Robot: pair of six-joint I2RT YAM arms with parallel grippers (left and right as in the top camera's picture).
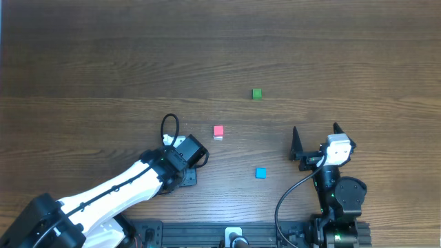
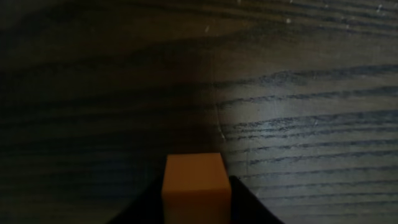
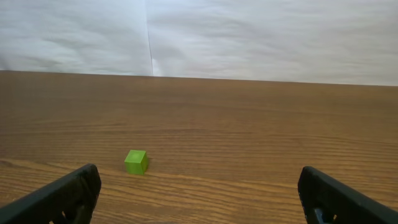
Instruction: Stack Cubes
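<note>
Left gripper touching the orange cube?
Touching. The left wrist view shows the orange cube wedged in the left gripper, its dark fingers flush against both sides with no gap.

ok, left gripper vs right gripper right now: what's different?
The left gripper is shut on an orange cube; the right gripper is open with nothing between its fingers. The left gripper sits close down over the table; the right gripper faces out across it toward the green cube, which lies well apart from it. Shared: both have two dark fingers.
</note>
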